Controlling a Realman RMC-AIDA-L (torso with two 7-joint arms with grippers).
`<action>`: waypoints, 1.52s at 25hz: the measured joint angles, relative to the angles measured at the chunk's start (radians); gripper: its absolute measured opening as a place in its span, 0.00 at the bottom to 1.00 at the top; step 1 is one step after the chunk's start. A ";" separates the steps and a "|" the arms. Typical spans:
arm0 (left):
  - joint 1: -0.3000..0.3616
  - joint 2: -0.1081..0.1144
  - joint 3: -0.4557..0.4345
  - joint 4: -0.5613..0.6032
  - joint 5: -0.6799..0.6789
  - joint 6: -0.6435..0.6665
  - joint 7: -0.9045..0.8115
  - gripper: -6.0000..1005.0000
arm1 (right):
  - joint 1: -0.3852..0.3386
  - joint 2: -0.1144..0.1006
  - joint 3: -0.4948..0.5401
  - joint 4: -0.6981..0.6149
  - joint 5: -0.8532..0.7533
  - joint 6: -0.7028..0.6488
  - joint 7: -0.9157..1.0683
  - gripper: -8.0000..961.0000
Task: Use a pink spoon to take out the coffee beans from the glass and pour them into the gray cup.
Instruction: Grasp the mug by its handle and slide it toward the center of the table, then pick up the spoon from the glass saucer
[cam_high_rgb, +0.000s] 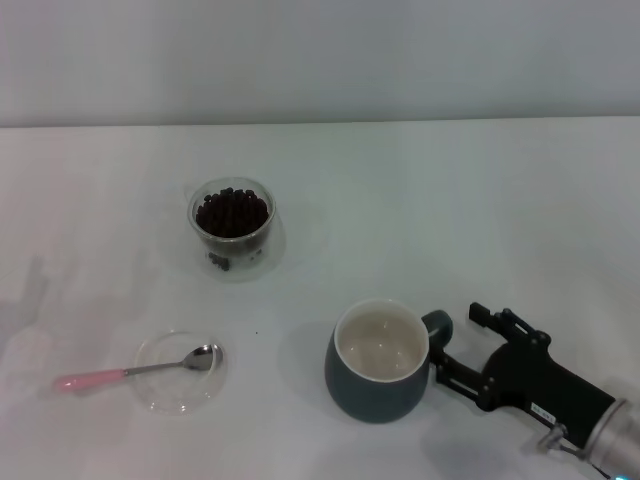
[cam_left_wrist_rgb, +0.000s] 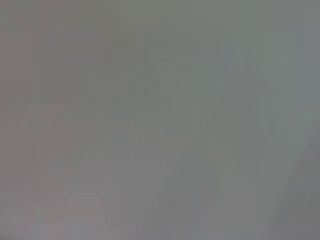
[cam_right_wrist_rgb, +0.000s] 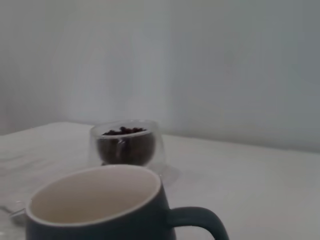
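Pink spoon (cam_high_rgb: 130, 372) untouched, right gripper (cam_high_rgb: 452, 349) at gray cup (cam_high_rgb: 378, 362) handle, spread and released.
Spoon light, stiff, slippery: grip pink handle at 9 o'clock; glass (cam_high_rgb: 232, 223) fragile; left gripper unseen.

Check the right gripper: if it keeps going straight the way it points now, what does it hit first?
Most likely the gray cup. The right gripper points at its handle side and is already right at the loop handle. The glass sits farther along that line, behind the cup. Exact contact height is unclear.
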 joint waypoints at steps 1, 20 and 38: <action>0.000 0.000 0.000 0.000 0.000 0.000 0.000 0.71 | -0.003 0.000 -0.016 -0.013 0.000 -0.009 0.027 0.71; 0.087 0.023 0.027 0.033 0.059 -0.006 -0.264 0.71 | -0.190 -0.001 -0.084 -0.289 0.055 -0.281 0.320 0.90; 0.162 0.025 0.020 0.071 0.386 0.002 -0.861 0.71 | -0.100 0.008 0.239 -0.152 0.212 -0.412 -0.030 0.90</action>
